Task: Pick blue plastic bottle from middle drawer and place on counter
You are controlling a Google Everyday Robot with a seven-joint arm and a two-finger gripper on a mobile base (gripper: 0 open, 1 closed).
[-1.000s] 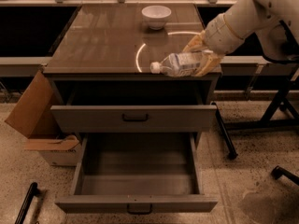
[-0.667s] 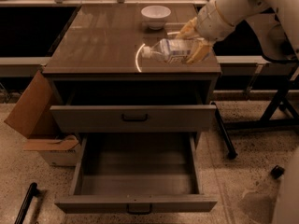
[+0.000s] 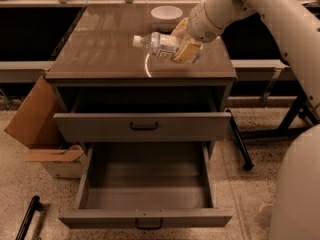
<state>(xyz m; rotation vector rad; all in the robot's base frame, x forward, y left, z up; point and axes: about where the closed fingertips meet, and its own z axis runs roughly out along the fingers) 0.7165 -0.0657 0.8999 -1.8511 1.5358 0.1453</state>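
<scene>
My gripper [image 3: 184,46] is over the right middle of the counter [image 3: 95,51], with its tan fingers shut on the blue plastic bottle [image 3: 159,44]. The bottle lies on its side in the grip, white cap pointing left, a little above the glossy top. The middle drawer [image 3: 145,218] of the cabinet is pulled far out, and its deep tray is empty.
A white bowl [image 3: 166,13] stands at the back of the counter, just behind the gripper. The drawer above [image 3: 144,126], with a tall front panel, is slightly out. A cardboard box [image 3: 35,116] leans at the cabinet's left. A dark table leg [image 3: 240,144] stands at the right.
My gripper has carried the bottle left and farther back, from the counter's front right edge to over its middle. The drawers and bowl have not moved.
</scene>
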